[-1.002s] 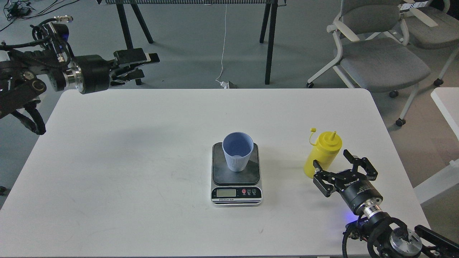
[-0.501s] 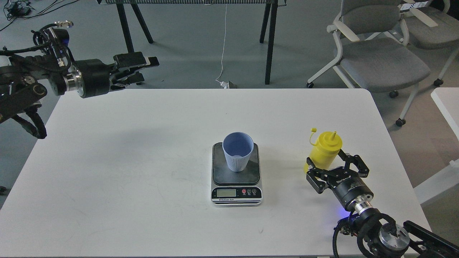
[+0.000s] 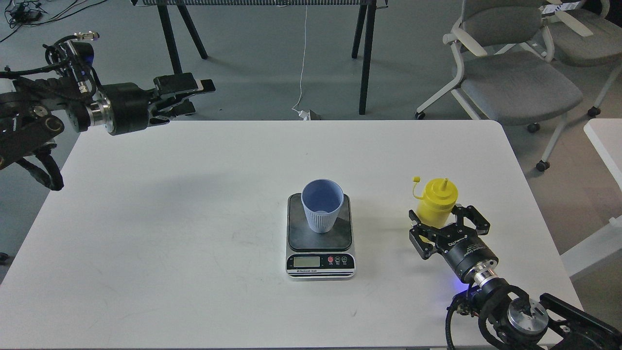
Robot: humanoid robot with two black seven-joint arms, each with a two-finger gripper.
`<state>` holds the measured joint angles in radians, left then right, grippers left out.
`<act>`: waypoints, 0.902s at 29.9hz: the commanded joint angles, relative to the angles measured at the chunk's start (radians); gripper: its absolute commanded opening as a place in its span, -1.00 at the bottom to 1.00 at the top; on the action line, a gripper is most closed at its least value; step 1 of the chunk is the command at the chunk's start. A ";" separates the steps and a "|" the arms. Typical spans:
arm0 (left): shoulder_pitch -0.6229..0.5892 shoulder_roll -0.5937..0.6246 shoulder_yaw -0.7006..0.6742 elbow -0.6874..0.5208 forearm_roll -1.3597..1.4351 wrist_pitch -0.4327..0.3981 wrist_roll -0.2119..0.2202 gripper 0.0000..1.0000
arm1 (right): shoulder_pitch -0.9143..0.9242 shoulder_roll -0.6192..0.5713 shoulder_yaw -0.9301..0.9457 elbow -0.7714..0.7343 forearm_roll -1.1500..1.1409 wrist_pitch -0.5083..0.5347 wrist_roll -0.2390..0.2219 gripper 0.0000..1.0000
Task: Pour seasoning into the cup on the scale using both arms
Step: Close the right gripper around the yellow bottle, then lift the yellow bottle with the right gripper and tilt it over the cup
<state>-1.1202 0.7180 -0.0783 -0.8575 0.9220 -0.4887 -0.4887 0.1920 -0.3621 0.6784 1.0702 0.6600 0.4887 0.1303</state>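
Note:
The pale blue-grey ribbed cup stands upright and empty on the dark platform of the small digital scale at the table's middle. The yellow squeeze bottle stands upright at the right, nozzle up, its small cap hanging off to the left. My right gripper is open, with one finger on each side of the bottle's lower body. My left gripper is open and empty, held high over the table's far left corner, well away from the cup.
The white table carries only the scale, cup and bottle. Grey office chairs stand behind the right side, black table legs behind the middle. A second white surface shows at the right edge.
My right gripper has moved forward and left until its fingers straddle the bottle, which has shifted slightly left. My left arm has drifted slightly, still raised at the far left.

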 commanded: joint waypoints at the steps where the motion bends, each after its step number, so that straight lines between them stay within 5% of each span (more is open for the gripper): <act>1: 0.002 0.001 0.000 0.000 0.000 0.000 0.000 0.99 | -0.002 -0.002 0.004 0.002 -0.002 0.000 -0.020 -0.53; 8: 0.004 -0.002 0.000 0.000 0.000 0.000 0.000 0.99 | -0.008 -0.018 0.019 0.056 -0.002 0.000 -0.021 -0.64; 16: 0.002 -0.005 -0.001 0.000 0.000 0.000 0.000 0.99 | 0.010 -0.211 0.094 0.157 -0.003 0.000 -0.023 -0.65; 27: 0.025 -0.028 -0.066 -0.003 0.000 0.000 0.000 0.99 | 0.355 -0.371 0.096 0.133 -0.198 0.000 -0.026 -0.67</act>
<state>-1.1025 0.6904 -0.1300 -0.8581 0.9215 -0.4887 -0.4887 0.4504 -0.7261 0.7806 1.2156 0.5456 0.4887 0.1017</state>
